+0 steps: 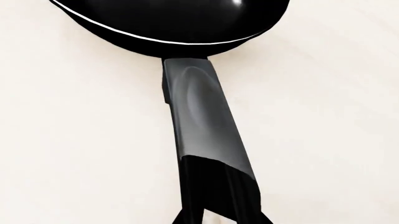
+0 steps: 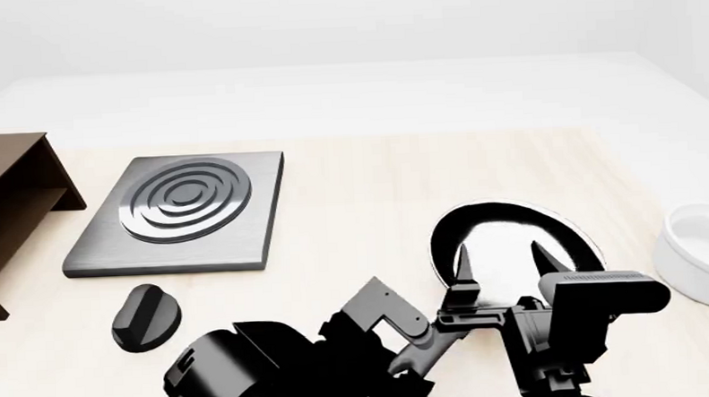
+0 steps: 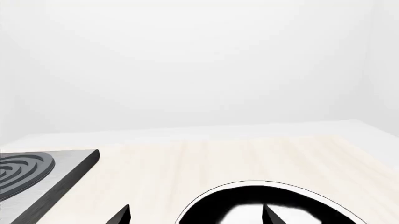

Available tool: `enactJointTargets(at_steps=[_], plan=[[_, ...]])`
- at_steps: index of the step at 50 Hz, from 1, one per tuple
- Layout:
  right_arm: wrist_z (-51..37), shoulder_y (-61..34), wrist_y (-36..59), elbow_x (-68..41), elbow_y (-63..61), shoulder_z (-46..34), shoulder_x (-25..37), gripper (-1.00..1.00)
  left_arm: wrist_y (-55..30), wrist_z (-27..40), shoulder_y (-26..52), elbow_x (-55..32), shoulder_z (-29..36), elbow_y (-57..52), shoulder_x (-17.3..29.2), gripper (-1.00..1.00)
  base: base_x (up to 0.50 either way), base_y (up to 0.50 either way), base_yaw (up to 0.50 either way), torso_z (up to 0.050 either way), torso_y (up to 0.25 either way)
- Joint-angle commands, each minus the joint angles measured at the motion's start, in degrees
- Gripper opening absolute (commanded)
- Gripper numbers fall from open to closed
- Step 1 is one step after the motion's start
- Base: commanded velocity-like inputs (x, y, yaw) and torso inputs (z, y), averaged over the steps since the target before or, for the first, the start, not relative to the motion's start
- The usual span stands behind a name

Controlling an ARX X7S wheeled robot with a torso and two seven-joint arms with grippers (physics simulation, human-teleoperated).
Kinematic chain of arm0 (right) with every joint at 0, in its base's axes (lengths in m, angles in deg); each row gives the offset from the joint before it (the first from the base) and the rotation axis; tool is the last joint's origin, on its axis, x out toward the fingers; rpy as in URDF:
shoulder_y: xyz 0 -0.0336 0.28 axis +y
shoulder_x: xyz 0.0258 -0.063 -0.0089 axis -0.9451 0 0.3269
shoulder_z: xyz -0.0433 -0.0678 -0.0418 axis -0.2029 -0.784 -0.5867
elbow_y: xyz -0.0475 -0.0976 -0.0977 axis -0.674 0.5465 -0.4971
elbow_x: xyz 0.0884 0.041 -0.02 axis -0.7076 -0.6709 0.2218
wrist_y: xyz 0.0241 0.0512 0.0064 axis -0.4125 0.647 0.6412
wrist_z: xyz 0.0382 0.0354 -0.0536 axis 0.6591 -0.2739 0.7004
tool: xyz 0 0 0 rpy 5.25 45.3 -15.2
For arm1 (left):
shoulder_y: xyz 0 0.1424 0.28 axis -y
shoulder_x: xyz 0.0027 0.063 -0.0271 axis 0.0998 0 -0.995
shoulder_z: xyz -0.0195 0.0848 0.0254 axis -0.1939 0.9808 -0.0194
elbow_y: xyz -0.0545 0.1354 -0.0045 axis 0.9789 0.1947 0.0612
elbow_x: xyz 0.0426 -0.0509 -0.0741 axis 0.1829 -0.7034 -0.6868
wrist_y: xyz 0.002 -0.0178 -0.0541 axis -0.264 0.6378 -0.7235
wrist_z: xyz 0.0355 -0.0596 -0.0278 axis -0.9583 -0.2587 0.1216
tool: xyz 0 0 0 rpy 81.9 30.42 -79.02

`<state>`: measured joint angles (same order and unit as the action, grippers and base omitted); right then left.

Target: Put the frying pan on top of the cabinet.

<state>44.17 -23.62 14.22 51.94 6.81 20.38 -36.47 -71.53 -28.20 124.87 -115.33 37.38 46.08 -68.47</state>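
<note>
The frying pan (image 2: pixel 512 236), round and black with a glossy inside, lies on the light wooden table right of centre. Its long handle (image 1: pixel 203 121) runs back into my left gripper (image 1: pixel 221 220), whose fingers sit tight against both sides of the handle's end. My right gripper (image 2: pixel 506 262) is open just above the pan; in the right wrist view (image 3: pixel 194 215) its tips stand wide apart across the pan's rim (image 3: pixel 206 198). The dark brown cabinet (image 2: pixel 8 205) stands at the far left edge of the head view, well away from the pan.
A square grey ringed stove plate (image 2: pixel 182 210) lies between the cabinet and the pan. A small black knob-like object (image 2: pixel 144 317) lies in front of it. A white bowl (image 2: pixel 704 255) stands at the right edge, close to the pan.
</note>
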Motion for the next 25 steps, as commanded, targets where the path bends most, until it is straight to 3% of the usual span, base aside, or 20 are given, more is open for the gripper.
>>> enactJointTargets(at_steps=[1, 17, 25], plan=[[-0.4, -0.9, 0.9, -0.2, -0.5, -0.6, 0.3, 1.0, -1.4, 14.8, 1.1, -3.3, -12.1, -2.0, 4.7, -1.0, 0.0, 0.0, 0.0, 0.0, 0.01], [-1.1, -1.1, 1.3, -0.2, -1.1, -1.3, 0.6, 1.0, -4.4, 19.4, 3.9, -6.2, -22.1, -4.1, 7.7, -1.0, 0.0, 0.0, 0.0, 0.0, 0.001], [-1.2, -1.3, 1.3, -0.3, -0.7, -1.5, 0.8, 1.0, -11.7, 26.2, 10.8, -11.5, -34.1, -9.7, 7.7, -1.0, 0.0, 0.0, 0.0, 0.0, 0.003]])
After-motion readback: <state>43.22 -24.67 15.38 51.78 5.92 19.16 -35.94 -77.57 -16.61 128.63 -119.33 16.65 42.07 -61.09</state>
